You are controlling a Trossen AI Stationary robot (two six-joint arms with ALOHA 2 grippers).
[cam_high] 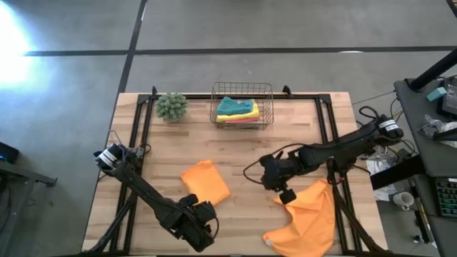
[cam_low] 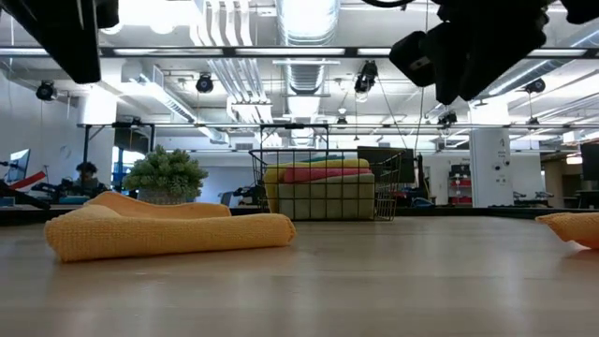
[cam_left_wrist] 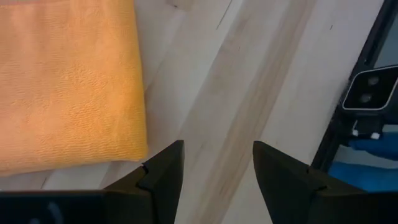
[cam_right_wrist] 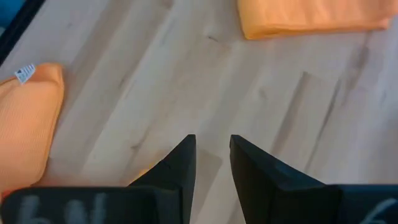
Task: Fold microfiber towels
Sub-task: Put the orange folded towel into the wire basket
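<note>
Looking at my table, four towels sit folded in the wire basket [cam_high: 242, 105] at the far edge, one orange towel [cam_high: 206, 183] lies folded mid-table, and the last orange towel [cam_high: 308, 214] is still a rumpled sheet near the front right, so that's what's left. My right gripper [cam_high: 286, 195] hangs over its upper corner with fingers narrowed, and whether cloth is pinched I can't tell. My left gripper [cam_left_wrist: 217, 165] waits partly open beside the folded one, holding nothing.
</note>
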